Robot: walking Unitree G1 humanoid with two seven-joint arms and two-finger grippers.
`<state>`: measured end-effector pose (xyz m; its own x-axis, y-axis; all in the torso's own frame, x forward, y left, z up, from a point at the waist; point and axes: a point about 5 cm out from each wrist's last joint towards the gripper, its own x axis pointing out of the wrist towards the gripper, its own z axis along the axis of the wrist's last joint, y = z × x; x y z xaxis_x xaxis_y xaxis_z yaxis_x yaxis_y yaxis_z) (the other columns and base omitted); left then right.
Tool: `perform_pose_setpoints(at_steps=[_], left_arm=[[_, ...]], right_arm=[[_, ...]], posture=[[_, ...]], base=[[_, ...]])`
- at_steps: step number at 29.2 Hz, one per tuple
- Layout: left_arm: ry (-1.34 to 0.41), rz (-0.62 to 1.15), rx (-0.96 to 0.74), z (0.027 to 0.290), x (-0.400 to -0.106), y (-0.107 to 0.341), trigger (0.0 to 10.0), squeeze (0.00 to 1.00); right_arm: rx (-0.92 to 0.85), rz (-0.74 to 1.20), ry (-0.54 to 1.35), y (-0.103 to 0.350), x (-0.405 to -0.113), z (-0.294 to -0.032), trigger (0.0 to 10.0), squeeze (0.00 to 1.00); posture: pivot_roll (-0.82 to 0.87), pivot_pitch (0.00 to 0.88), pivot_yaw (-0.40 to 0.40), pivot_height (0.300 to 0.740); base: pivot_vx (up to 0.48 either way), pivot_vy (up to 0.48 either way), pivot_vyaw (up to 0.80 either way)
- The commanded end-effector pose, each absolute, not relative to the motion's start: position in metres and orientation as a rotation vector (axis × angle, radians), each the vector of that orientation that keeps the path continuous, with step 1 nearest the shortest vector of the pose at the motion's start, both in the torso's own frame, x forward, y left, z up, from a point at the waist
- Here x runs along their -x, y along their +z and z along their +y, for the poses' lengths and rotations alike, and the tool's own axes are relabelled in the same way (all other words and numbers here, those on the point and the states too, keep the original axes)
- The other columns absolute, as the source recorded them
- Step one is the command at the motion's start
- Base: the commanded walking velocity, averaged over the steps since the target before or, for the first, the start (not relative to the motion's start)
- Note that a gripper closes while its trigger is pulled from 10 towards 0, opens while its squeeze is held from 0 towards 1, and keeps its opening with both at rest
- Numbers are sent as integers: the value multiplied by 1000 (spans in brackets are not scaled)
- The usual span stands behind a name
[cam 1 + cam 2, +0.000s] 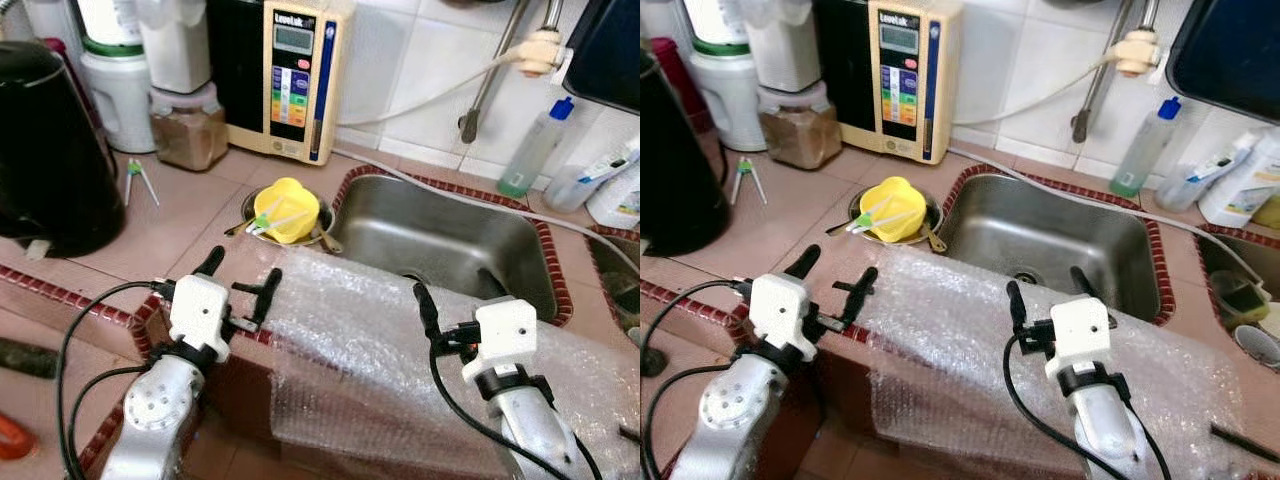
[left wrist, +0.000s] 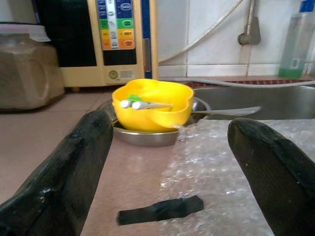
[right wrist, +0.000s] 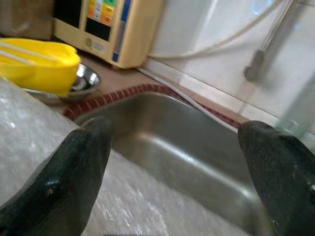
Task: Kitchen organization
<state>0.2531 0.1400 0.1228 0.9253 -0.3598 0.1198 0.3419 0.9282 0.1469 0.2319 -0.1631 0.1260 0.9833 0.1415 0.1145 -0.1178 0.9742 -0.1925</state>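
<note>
From the left eye, we're looking down on a tiled worktop point(image 1: 190, 215) with a steel sink point(image 1: 440, 240) set into it. A sheet of bubble wrap point(image 1: 350, 340) drapes over the front edge, just ahead of the sink. The left gripper point(image 1: 240, 275) hovers at the wrap's left edge, fingers spread wide, nothing between them. The right gripper point(image 1: 425, 300) sits over the middle of the wrap near the sink's front rim. Beyond the left gripper, a yellow bowl point(image 1: 287, 208) rests in a steel dish point(image 1: 250, 205) right beside the sink, with white and green sticks lying across it. A black kettle point(image 1: 50, 150) stands far left, a cream wall appliance point(image 1: 295, 80) at the back.

Over to the right eye: same scene, and a clear bottle with a blue cap point(image 1: 1145, 148) stands behind the sink, with a jar of brown powder point(image 1: 798, 128) near the appliance.

Left wrist view now: both black fingers point(image 2: 59, 182) frame the shot, well apart and empty. The yellow bowl sits between them, farther off, a spoon handle point(image 2: 231, 112) poking out beside it. A strip of black tape point(image 2: 160, 210) lies at the wrap's edge.

Right wrist view: fingers point(image 3: 69, 177) wide open again, holding nothing, bubble wrap beneath, the sink basin straight ahead.
</note>
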Motion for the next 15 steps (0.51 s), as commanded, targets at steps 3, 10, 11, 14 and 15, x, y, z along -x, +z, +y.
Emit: perform_pose_setpoints(at_steps=[3, 10, 11, 14, 15], left_arm=[[-373, -149, -130, 140, -253, 123, 10000, 0], [-381, -143, -133, 141, -253, 121, 10000, 0], [-382, -142, -135, 141, -253, 121, 10000, 0], [-383, -140, -135, 141, -253, 120, 10000, 0], [-381, -138, -133, 141, -253, 120, 10000, 0]], right_arm=[[193, -140, 128, 129, -232, -166, 10000, 0], [192, -138, 129, 128, -232, -165, 10000, 0], [192, -138, 130, 128, -232, -164, 10000, 0], [192, -138, 131, 127, -232, -164, 10000, 0], [191, -137, 131, 127, -232, -164, 10000, 0]], posture=[[209, 0, -95, 740], [209, 0, -92, 740], [209, 0, -92, 740], [211, 0, -93, 740], [213, 0, -94, 740]], base=[[299, 0, 0], [306, 0, 0], [300, 0, 0], [286, 0, 0], [259, 0, 0]])
